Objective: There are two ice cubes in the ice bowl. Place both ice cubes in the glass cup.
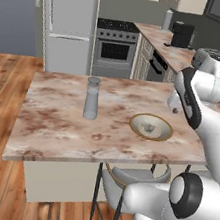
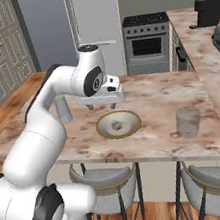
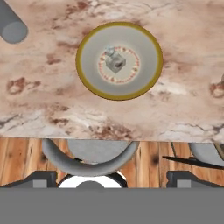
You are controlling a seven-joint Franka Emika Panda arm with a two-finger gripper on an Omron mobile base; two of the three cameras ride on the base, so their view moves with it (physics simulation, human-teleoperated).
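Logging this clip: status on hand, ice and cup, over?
Hand above ice bowl, holding nothing, opening unclear. Both ice cubes in bowl. Glass cup upright beside it, path clear.

Marble-patterned counter (image 1: 54, 123) with ice bowl (image 1: 151, 127), glass cup (image 1: 92, 99) (upright), and seemingly another glass (image 2: 188, 122).

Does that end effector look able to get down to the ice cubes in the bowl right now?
Probably yes. The end effector hangs above the ice bowl, and the ice cubes lie uncovered at its centre, with nothing between them. The glass cup stands well aside.
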